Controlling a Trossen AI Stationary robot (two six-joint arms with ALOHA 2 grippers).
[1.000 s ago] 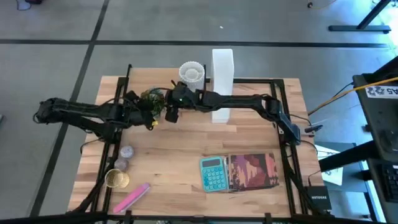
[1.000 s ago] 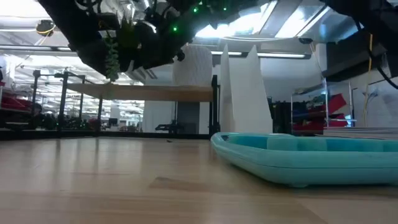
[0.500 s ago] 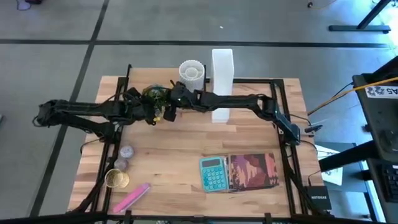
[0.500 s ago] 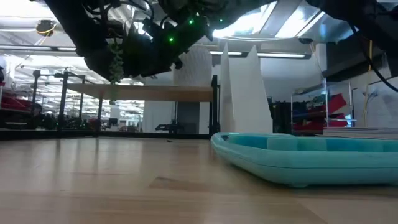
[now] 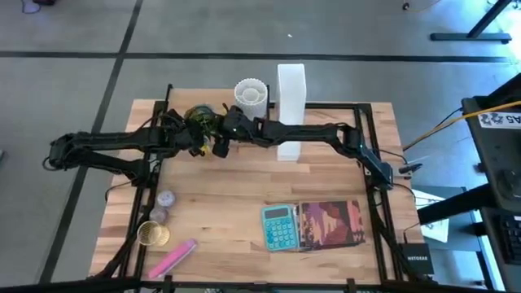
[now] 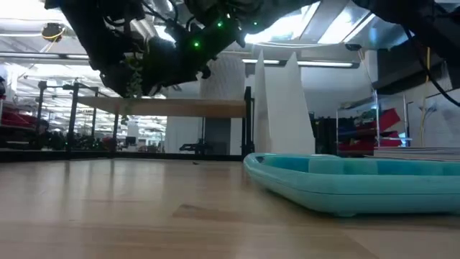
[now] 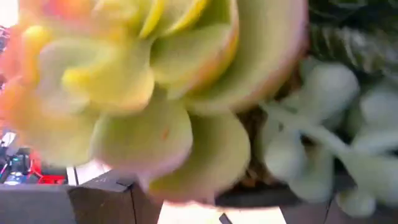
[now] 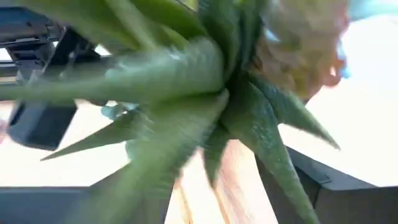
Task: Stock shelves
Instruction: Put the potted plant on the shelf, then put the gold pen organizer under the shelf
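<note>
Both grippers, left gripper point(image 5: 198, 140) and right gripper point(image 5: 220, 143), meet at a green-and-yellow succulent plant point(image 5: 201, 122) above the low light-wood shelf board point(image 6: 172, 108); jaw states cannot be told, probably gripping.

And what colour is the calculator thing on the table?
Teal. The flat rectangular teal calculator shows best in the high view, beside a reddish book.

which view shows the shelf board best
The low view: the shelf board runs edge-on as a long wooden strip above the table. The high view has it mostly hidden under the arms and plant. The wrist views show mainly leaves.
</note>
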